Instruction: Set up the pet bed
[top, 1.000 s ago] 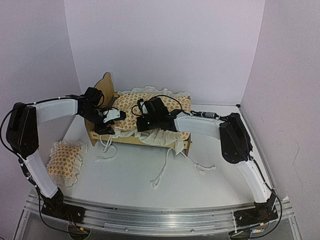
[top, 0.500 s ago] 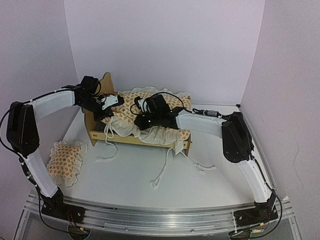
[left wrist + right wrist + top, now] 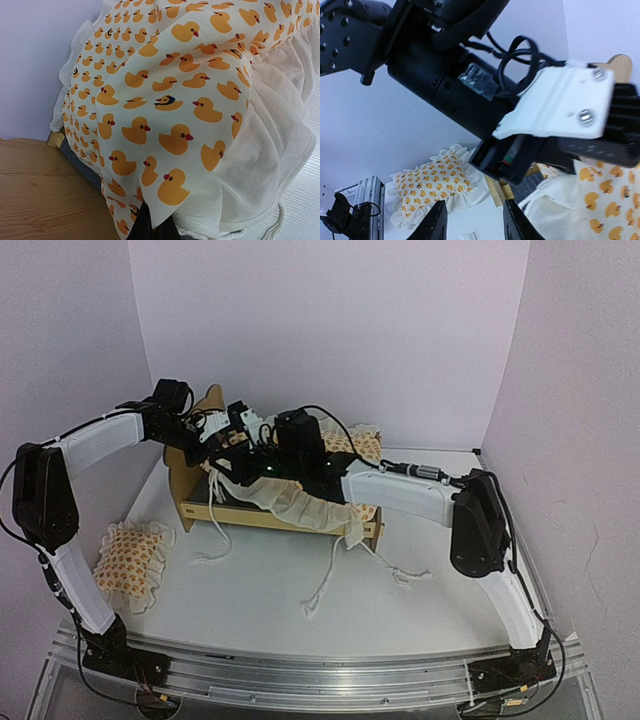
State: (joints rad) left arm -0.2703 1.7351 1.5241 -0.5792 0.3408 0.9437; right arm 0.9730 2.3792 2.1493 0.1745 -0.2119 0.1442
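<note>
1. The left fingers [image 3: 144, 226] are all but buried under cloth. Only dark slivers are seen in the left wrist view, and they appear to be closed on the hem of the cushion [image 3: 165, 125], whose head end is held raised.
2. The right fingers [image 3: 439, 222] are seen spread apart with nothing between them (the pillow [image 3: 432, 185] is seen beyond them). They are placed just beside the left fingers, over the head end.
3. Under the raised cloth a strip of the dark base [image 3: 82, 165] is bared, so the cushion is judged not yet seated at that end. Its foot end is laid on the bed [image 3: 290, 520].
4. The bed is found at the far middle of the bench [image 3: 300, 620], directly below both sets of fingers. In the top view its long axis is run from the headboard [image 3: 212, 400] at the far left to the foot at the near right.
5. The headboard is found just beyond the left fingers, on the left arm's side, so that arm is judged the nearer to the head end. The right arm is stretched over the bed's length to reach it. The cushion would need to be brought down and toward the headboard, along the long axis.
6. The pillow is laid on the bench at the near left, only slightly apart from the bed and closer to the left arm. The ties [image 3: 325, 585] are trailed over the front rail onto the bench.
</note>
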